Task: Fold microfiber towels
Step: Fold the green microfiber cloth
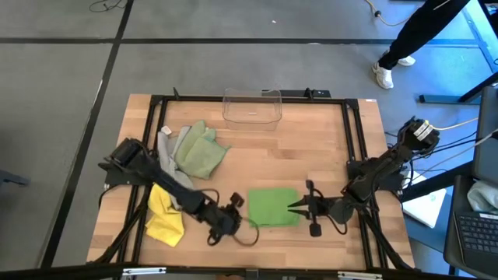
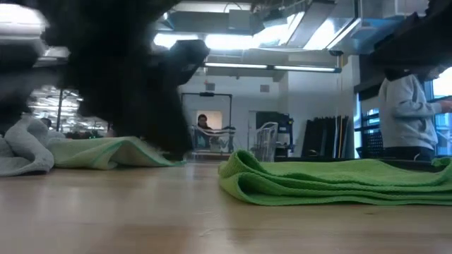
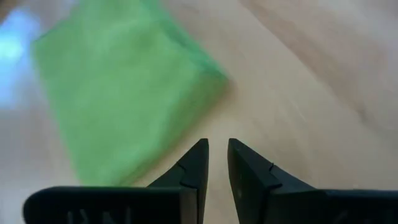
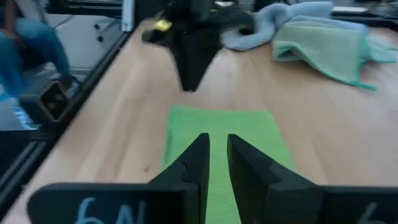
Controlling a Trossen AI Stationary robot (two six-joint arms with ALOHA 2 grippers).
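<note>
Bare pale wooden tabletop (image 1: pixel 311 163) lies open between the clear plastic bin (image 1: pixel 252 106) at the far edge and the folded bright green microfiber towel (image 1: pixel 273 207) near the front. Left gripper (image 1: pixel 233 220) sits just beside its left edge, right gripper (image 1: pixel 298 206) at its right edge; both fingertips stand slightly apart, holding nothing. Yellow (image 1: pixel 164 215), sage (image 1: pixel 198 152) and grey (image 1: pixel 166 148) towels crowd the left side.

Handwritten "6N" on right gripper (image 4: pixel 214 152) body, nothing else legible
</note>
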